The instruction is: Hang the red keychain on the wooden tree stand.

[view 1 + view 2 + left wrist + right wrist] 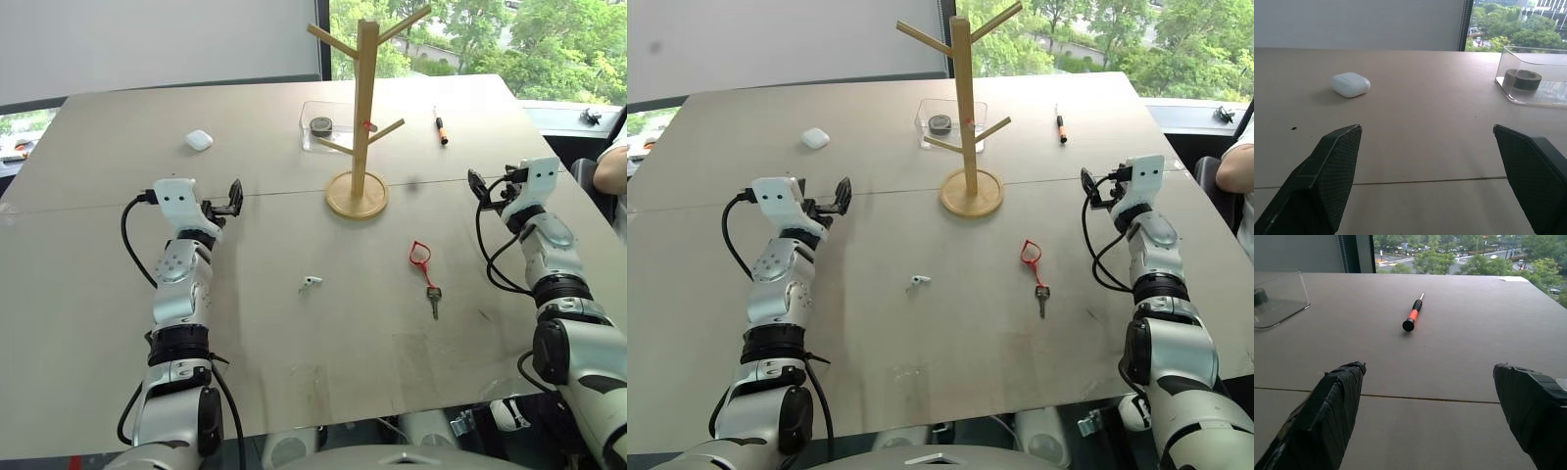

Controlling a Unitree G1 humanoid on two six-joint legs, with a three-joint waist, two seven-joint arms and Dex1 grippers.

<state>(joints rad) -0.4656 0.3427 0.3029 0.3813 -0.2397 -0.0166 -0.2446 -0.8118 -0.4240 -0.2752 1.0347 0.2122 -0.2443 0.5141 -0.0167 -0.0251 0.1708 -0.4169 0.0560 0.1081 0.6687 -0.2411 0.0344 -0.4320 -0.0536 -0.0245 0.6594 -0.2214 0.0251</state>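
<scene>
Writing: none can be read on anything; the wooden tree stand (359, 117) carries only a tiny red mark on its trunk.
Surface: a wide beige table (118, 323) with a thin seam running across it, lightly scuffed near the front edge.
Room: windows behind the table give onto green trees; a grey wall fills the left of the far side.
Red keychain: the red keychain (424, 266) lies flat on the table, loop toward the stand and key toward the front edge, right of centre and apart from the stand's round base.
Stand: upright near the middle of the far half, pegs bare.
Left gripper: the left gripper (1427, 171) hovers above the table with fingers wide apart, holding nothing.
Right gripper: the right gripper (1430, 406) likewise, fingers spread and empty.
Other things: a white case (1351, 84) far left; a clear tray (1535, 78) with a dark roll behind the stand; an orange-and-black screwdriver (1413, 314) far right; a small white clip (310, 284) mid-table.
Person: an arm at the right edge.
</scene>
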